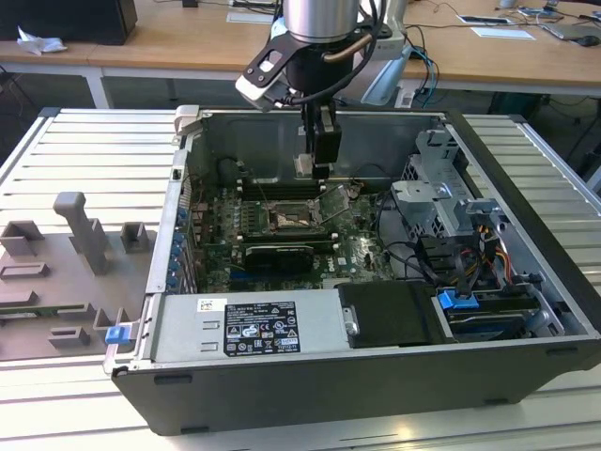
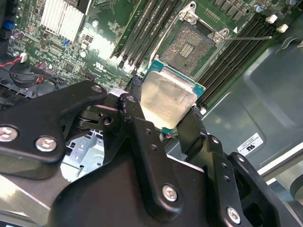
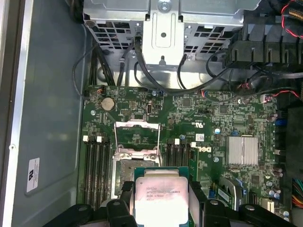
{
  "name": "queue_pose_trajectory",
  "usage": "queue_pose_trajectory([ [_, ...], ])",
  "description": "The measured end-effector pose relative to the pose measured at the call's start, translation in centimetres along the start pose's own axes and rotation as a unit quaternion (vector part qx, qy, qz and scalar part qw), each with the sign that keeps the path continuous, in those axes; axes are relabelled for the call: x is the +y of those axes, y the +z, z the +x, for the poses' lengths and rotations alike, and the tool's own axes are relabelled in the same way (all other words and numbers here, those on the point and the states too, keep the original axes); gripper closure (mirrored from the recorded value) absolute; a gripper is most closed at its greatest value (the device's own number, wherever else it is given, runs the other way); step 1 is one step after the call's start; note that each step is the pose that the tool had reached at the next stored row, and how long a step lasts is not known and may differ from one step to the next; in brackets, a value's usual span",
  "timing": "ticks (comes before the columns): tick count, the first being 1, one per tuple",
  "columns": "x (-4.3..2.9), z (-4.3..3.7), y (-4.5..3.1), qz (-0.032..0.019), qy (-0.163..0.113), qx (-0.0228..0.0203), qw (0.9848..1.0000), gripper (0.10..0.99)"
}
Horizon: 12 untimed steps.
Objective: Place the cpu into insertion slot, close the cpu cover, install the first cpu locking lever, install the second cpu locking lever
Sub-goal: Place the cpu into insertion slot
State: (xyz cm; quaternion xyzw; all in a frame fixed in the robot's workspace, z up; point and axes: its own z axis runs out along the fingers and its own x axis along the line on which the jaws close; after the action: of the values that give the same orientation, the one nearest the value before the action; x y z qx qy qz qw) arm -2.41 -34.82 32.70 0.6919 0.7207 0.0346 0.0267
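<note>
My gripper (image 1: 313, 167) hangs inside the open computer case, shut on the cpu (image 2: 168, 100), a flat square chip with a pale silver top and green edge. In both wrist views the black fingers (image 3: 124, 196) clamp it on two opposite sides. The cpu (image 3: 161, 193) hovers above the motherboard, just beside the insertion slot (image 3: 124, 166), which it partly hides. The slot (image 2: 191, 45) lies uncovered with its dark pin field showing. The cpu cover (image 3: 137, 134), a thin silver frame, is flipped open on the drive-cage side of the slot. A thin lever rod (image 2: 251, 36) sticks out beside the slot.
Black memory slots (image 3: 97, 161) flank the socket. A long black expansion card (image 1: 279, 254) lies nearer the power supply (image 1: 249, 329). A drive cage (image 1: 441, 202) with cables fills the exterior view's right. Grey fixtures (image 1: 80, 235) stand outside the case at the exterior view's left.
</note>
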Motion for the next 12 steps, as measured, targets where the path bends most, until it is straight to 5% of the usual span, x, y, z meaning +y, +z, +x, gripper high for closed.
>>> queue_pose_trajectory([
  [12, -0.04, 0.0, 0.48, 0.0, 0.003, -0.0005, 1.0, 0.545],
])
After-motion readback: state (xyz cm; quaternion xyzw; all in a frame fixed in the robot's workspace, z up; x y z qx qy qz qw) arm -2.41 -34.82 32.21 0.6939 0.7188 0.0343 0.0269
